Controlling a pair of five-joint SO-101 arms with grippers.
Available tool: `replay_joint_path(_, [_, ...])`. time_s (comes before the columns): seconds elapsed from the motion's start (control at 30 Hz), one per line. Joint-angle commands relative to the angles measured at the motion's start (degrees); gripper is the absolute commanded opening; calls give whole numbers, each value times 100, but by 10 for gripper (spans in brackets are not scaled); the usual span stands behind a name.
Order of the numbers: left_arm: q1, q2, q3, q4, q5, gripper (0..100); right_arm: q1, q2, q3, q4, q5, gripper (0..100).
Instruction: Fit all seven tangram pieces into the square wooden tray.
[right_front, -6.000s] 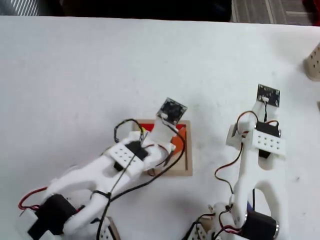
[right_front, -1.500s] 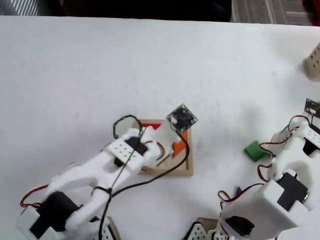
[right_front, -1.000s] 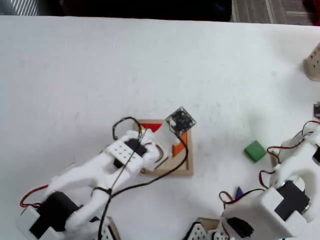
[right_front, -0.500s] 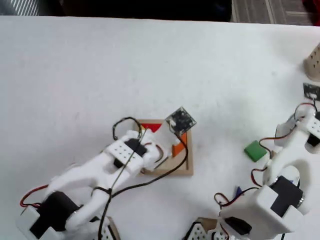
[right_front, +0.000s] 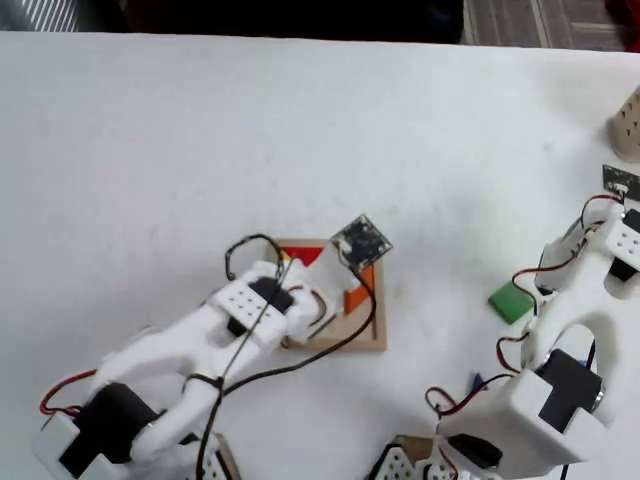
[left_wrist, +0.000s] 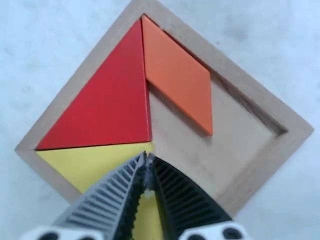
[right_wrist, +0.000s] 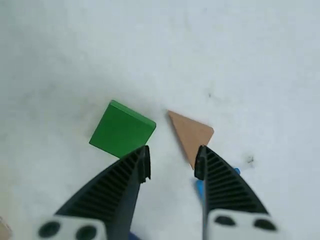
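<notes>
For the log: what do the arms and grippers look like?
The left arm and right arm are white plastic shells with black motors and loose red and black cables. The left gripper and right gripper have dark grey, ribbed, tapering fingers on white mounts.

A white table (right_front: 300, 120) lies under soft, even light. Beyond its far edge runs a dark strip, with grey ribbed flooring (right_front: 540, 20) at one end. A beige perforated block (right_front: 628, 125) stands near the table's edge.
</notes>
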Motion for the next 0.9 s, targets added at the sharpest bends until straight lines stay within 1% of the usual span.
replay_joint_path(0.0, [-4,-277,-44,44,-9,20,119,-286,-114,22,-35,159])
replay_joint_path(0.07, [-4,-277,-44,35,-18,20,251,-295,79,-198,26,159])
replay_joint_path(0.1, [-4,-277,-44,35,-18,20,347,-295,185,-338,220,159])
replay_joint_path(0.13, [-4,-277,-44,44,-18,20,426,-295,299,-523,571,159])
replay_joint_path(0.27, [-4,-277,-44,44,-35,20,497,-295,862,-1103,2576,159])
replay_joint_path(0.3, [-4,-277,-44,35,-44,20,514,-295,958,-1226,2822,161])
replay_joint_path(0.4, [-4,-277,-44,18,-44,20,558,-295,1187,-1481,2901,163])
replay_joint_path(0.6, [-4,-277,-44,18,-53,20,514,-286,1248,-1525,2954,164])
replay_joint_path(0.77, [-4,-277,-44,35,-53,20,523,-145,1284,-1525,3305,239])
replay_joint_path(0.87, [-4,-277,-44,35,-53,20,514,242,1266,-1701,3297,244])
